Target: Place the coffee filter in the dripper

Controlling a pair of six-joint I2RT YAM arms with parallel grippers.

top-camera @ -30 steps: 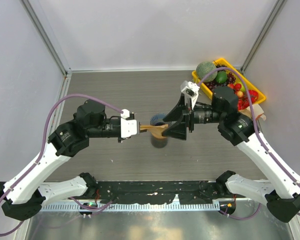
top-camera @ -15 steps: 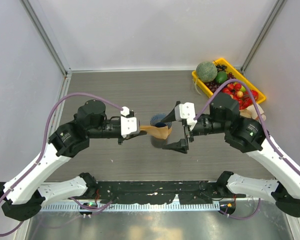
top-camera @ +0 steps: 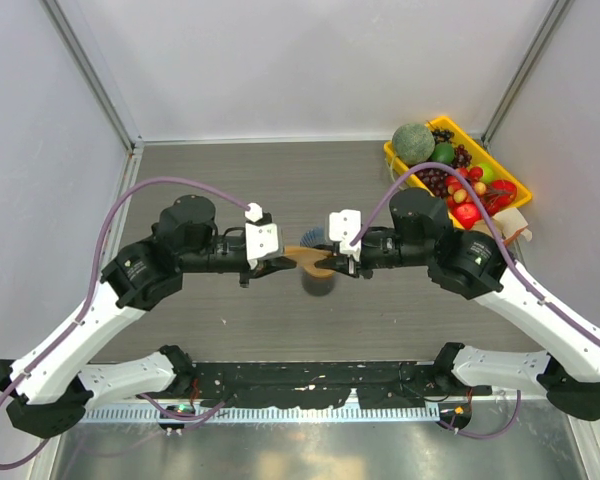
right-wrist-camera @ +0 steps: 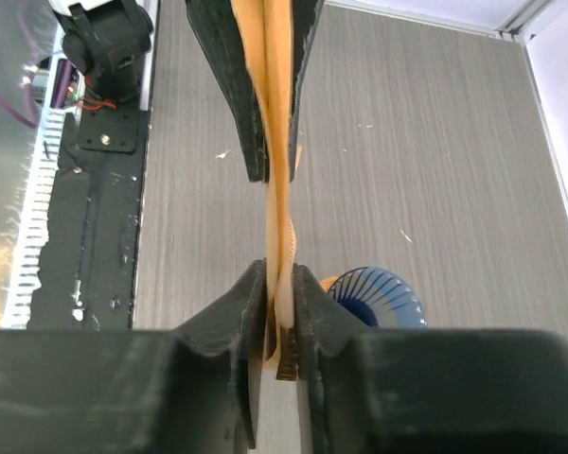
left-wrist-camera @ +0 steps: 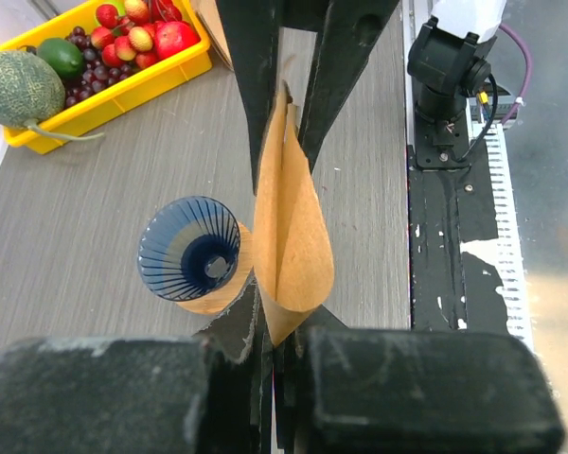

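The tan paper coffee filter (top-camera: pixel 308 258) hangs above the table, stretched between both grippers. My left gripper (top-camera: pixel 280 258) is shut on its left end, and my right gripper (top-camera: pixel 332 263) is shut on its right end. In the left wrist view the coffee filter (left-wrist-camera: pixel 289 218) bulges open between my left gripper (left-wrist-camera: pixel 275 326) and the right fingers (left-wrist-camera: pixel 256 95). In the right wrist view the coffee filter (right-wrist-camera: pixel 276 142) runs edge-on from my right gripper (right-wrist-camera: pixel 279 284). The dark blue ribbed dripper (left-wrist-camera: pixel 189 248) stands on a dark cup (left-wrist-camera: pixel 218 298), just beyond the filter (top-camera: pixel 315 238) (right-wrist-camera: pixel 374 295).
A yellow tray (top-camera: pixel 503 178) of fruit with a green melon (top-camera: pixel 412 142) stands at the back right, and it also shows in the left wrist view (left-wrist-camera: pixel 123 90). White walls close the table at the back and sides. The arm bases' black rail (top-camera: pixel 310 385) runs along the near edge.
My right gripper, wide open a second ago, has swung in and closed on the filter's right end. The left gripper keeps its hold and has shifted slightly right.
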